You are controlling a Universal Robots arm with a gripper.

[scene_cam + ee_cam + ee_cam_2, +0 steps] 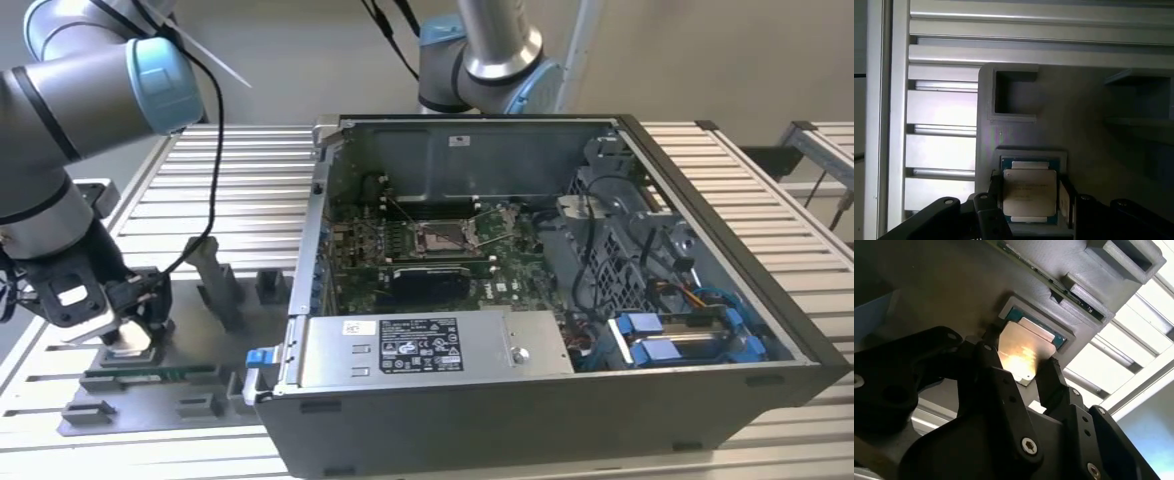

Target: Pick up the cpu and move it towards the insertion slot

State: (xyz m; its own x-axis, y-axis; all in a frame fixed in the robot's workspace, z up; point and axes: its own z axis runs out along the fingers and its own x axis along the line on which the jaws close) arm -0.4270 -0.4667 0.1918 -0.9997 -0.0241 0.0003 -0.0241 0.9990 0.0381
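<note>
Silvery-topped cpu (1030, 192) lies in a square recess near one edge of the grey tray (1019, 130). Gripper (1029, 202) is narrowed onto it, black fingers (1051, 372) pressed to two opposite sides. In the exterior view the tray (174, 390) lies on the slatted table (240, 170), at the exterior view's left of the open computer case (561, 400). The insertion slot (441, 237) is on the green board inside the case, well apart.

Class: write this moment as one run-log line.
gripper: at cpu | cpu: in recess of grey tray | insertion slot: inside open computer case, away from gripper
</note>
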